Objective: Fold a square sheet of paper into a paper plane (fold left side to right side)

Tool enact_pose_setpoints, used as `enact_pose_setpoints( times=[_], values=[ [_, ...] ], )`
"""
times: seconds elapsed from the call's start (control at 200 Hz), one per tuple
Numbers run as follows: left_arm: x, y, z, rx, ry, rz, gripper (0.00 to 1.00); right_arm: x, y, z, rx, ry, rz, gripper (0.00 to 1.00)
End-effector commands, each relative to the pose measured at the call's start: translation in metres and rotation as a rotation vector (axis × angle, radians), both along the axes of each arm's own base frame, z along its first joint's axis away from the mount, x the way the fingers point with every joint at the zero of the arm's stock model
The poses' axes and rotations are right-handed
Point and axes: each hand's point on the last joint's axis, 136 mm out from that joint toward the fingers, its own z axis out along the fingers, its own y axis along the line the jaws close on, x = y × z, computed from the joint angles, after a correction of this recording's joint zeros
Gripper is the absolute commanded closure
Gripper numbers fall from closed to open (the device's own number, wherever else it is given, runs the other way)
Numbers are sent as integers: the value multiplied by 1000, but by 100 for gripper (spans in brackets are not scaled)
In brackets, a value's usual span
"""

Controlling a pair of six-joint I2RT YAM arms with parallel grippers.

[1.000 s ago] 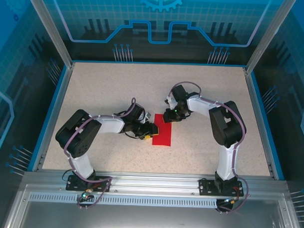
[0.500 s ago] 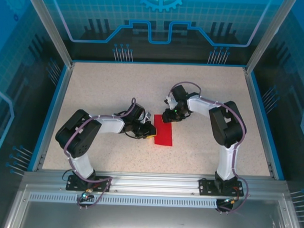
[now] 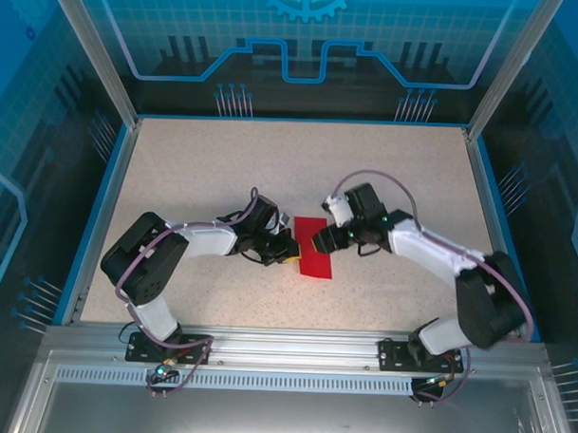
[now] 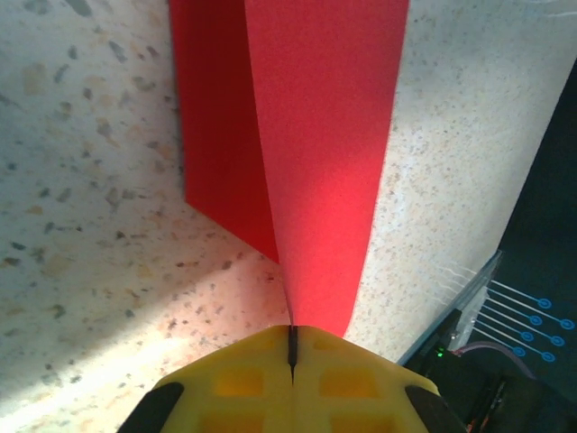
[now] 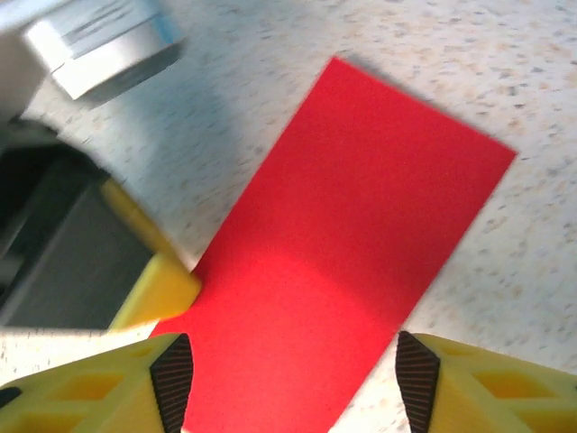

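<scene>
The left gripper is shut tight. Its 2 yellow fingers are pressed together with no gap, and the red paper is pinched between them. In the left wrist view the pinched layer rises from the jaws toward 12 o'clock as a lifted flap, widening as it goes. A 2nd red layer lies flat on the speckled table at the flap's 9 o'clock side. A sharp line runs up from the jaws between the 2 layers.

The right gripper stands wide apart and holds nothing. In its wrist view its 2 yellow fingers, with dark pads, sit at 7 and 5 o'clock. The paper lies flat between and beyond them, stretching toward 1 o'clock as a long rectangle. Whether the fingers touch the sheet cannot be told. A yellow finger of the left gripper meets the paper's 9 o'clock edge there.

From above, the paper is a narrow rectangle near the table's middle, a little toward 6 o'clock. The left gripper is at its 8 o'clock edge, with its arm reaching in from 9 o'clock. The right gripper is over its 2 o'clock edge, with its arm coming from 3 o'clock.
</scene>
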Motion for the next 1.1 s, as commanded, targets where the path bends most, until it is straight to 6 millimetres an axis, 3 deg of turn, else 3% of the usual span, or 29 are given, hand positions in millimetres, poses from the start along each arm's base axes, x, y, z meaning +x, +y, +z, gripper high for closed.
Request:
enact_pose_setpoints(
  times=[0.0, 0.095, 0.22, 0.49, 0.625, 0.825, 1.095],
  values=[
    [-2, -4, 16, -39, 12, 10, 100, -34, 3, -9, -21, -97, 80, 31],
    [-3, -6, 15, -42, 27, 5, 100, -63, 11, -16, -50, -169, 147, 29],
    [-5, -8, 15, -53, 46, 2, 100, -84, 20, -22, -130, -254, 210, 24],
    [-5, -9, 15, -55, 53, 4, 100, -78, 45, -36, -225, -313, 279, 23],
    [-5, -10, 16, -61, 56, 2, 100, -66, 56, -35, -239, -345, 279, 30],
    [-6, -9, 14, -59, 61, 0, 100, -56, 64, -33, -241, -363, 271, 50],
    [-6, -5, 10, -32, 60, -8, 99, -62, 58, -36, -222, -309, 289, 100]
  ],
)
